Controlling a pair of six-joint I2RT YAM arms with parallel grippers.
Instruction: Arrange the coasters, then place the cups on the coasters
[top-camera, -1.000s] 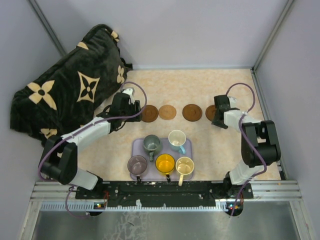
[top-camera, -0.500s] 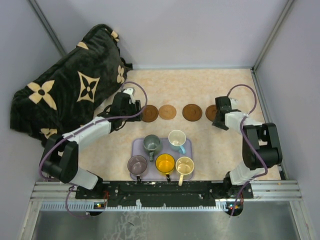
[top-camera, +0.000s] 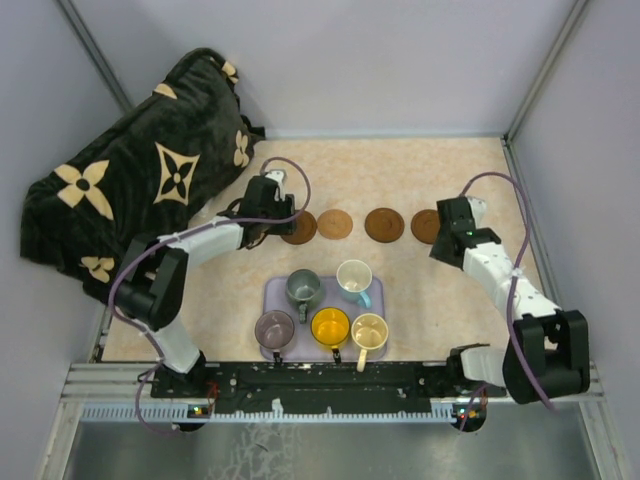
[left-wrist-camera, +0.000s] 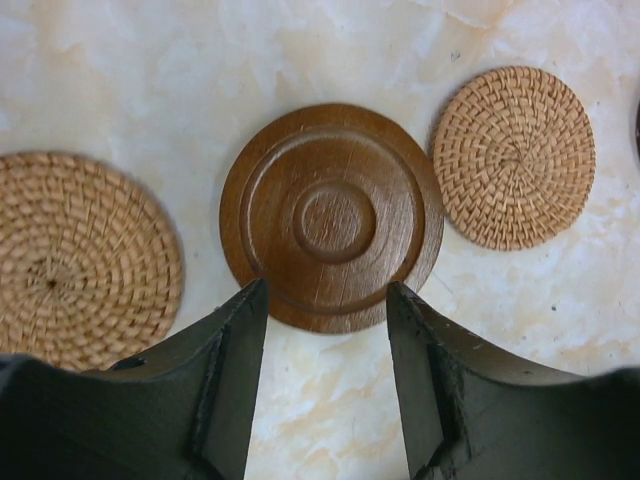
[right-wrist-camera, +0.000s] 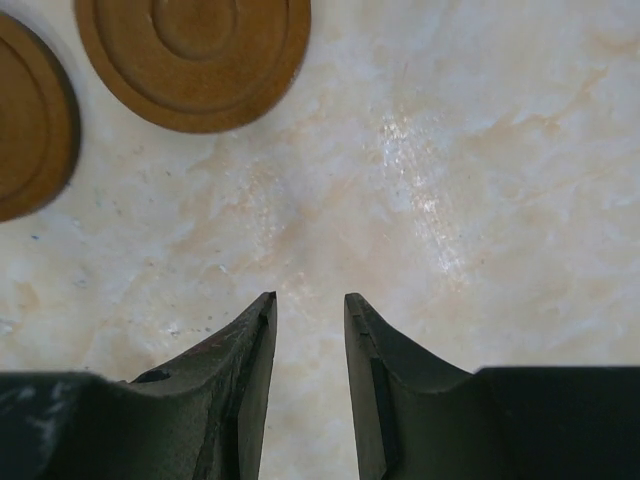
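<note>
Four brown coasters show in a row across the table: dark (top-camera: 298, 228), tan (top-camera: 335, 224), dark (top-camera: 384, 224), dark (top-camera: 427, 226). My left gripper (top-camera: 272, 218) stands open at the row's left end. Its fingertips (left-wrist-camera: 325, 300) straddle the near rim of a wooden coaster (left-wrist-camera: 332, 215), with woven coasters at either side (left-wrist-camera: 70, 255) (left-wrist-camera: 515, 155). My right gripper (top-camera: 452, 215) is just right of the row, slightly open over bare table (right-wrist-camera: 310, 300), holding nothing; two wooden coasters (right-wrist-camera: 190, 55) (right-wrist-camera: 25, 125) lie ahead to its left. The cups, purple-grey (top-camera: 274, 328), dark green (top-camera: 303, 288), yellow-orange (top-camera: 330, 326), cream (top-camera: 369, 331) and light blue (top-camera: 355, 278), stand together.
All the cups stand on a lavender tray (top-camera: 272, 296) near the front edge, between the arm bases. A dark plush blanket with tan flowers (top-camera: 140, 170) fills the back left corner. Walls close in the table at the back and on both sides.
My left gripper moved right toward the dark coaster and its jaws narrowed a little. My right arm swung its elbow outward and the gripper rose higher above the table.
</note>
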